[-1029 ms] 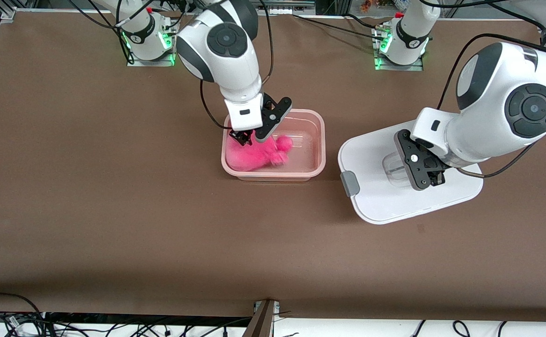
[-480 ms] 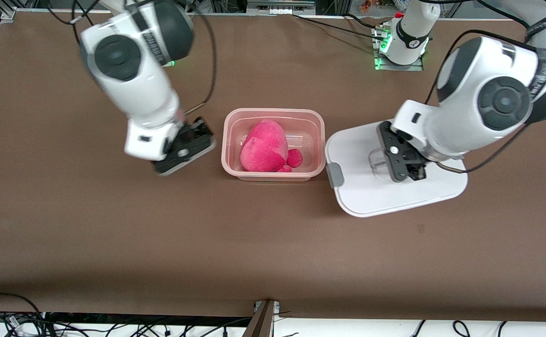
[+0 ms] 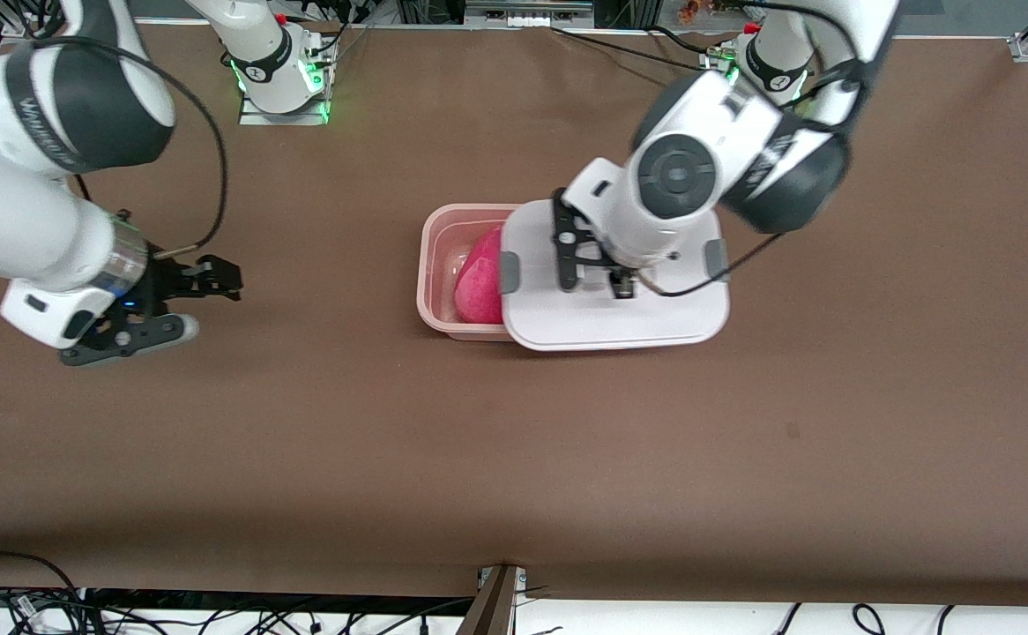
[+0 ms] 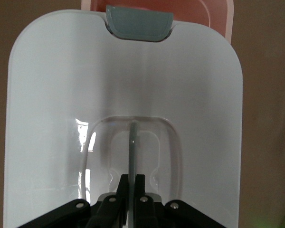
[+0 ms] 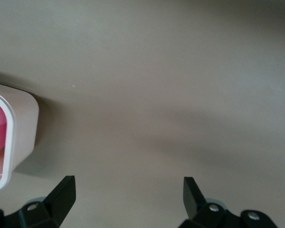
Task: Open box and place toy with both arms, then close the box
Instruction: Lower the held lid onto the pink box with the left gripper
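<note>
Centrally on the brown table stands the box, a translucent pink tub taken as landmark, with the toy — a hot-pink plush — lying inside it and showing at its uncovered end, toward the right arm's end of the table. Above the box, the left gripper is clamped on the clear handle of the white lid; its fingers pinch the handle's thin central web. Held so, the lid covers only part of the box and overhangs it toward the left arm's end of the table; one grey clip lies over the toy, the other clip well clear of the box. Well apart from the box, over bare table toward the right arm's end, the right gripper hangs with its fingers spread wide — holding nothing.
</note>
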Robot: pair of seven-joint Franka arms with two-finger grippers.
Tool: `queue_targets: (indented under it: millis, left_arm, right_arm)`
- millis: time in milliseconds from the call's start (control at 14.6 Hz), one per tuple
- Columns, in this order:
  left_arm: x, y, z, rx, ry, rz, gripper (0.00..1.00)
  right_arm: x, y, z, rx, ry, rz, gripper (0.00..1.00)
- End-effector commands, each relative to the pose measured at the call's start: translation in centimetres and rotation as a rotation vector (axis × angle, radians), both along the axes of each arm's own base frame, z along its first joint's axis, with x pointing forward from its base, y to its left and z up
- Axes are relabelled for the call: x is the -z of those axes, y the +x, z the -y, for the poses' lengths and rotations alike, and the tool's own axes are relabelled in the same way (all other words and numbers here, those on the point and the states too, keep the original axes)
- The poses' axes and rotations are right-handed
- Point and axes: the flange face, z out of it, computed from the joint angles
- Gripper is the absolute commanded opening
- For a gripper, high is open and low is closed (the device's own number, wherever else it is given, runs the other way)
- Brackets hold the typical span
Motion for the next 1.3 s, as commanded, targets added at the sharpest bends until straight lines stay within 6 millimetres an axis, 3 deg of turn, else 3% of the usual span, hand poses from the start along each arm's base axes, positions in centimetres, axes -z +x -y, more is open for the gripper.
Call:
queue_targets:
  millis: [0, 69, 206, 275, 480, 686, 824, 1235]
  left_arm:
    - [0.6, 0.0, 3.5, -0.119, -0.081, 0.047, 0.00]
    - [1.0, -0.1, 4.2, -0.154, -0.089, 0.045, 0.00]
    - [1.7, -2.4, 7.3, -0.119, -0.092, 0.040, 0.00]
    - [1.9, -2.8, 7.8, -0.097, -0.087, 0.042, 0.00]
    - [3.8, -2.3, 7.3, -0.096, -0.070, 0.025, 0.00]
    - [4.8, -2.8, 8.0, -0.071, -0.069, 0.014, 0.00]
    - [4.7, -4.1, 9.8, 0.056, -0.049, 0.093, 0.00]
    - [6.2, -4.4, 9.9, 0.092, -0.020, 0.101, 0.00]
  right_arm:
    - [-4.9, -0.2, 3.1, 0.065, 0.001, 0.033, 1.00]
    - [-5.5, -0.3, 4.5, 0.087, -0.002, 0.043, 1.00]
    - [-6.9, -0.7, 7.3, 0.140, -0.026, 0.066, 1.00]
    - [-8.1, -1.4, 8.6, 0.165, -0.039, 0.081, 1.00]
    - [-8.6, -4.3, 9.2, 0.179, -0.062, 0.058, 1.00]
    - [-8.0, -5.9, 10.7, 0.209, -0.085, 0.015, 1.00]
    - [-7.4, -6.4, 12.1, 0.237, -0.097, -0.013, 1.00]
    - [-6.5, -8.0, 14.1, 0.210, -0.046, -0.056, 1.00]
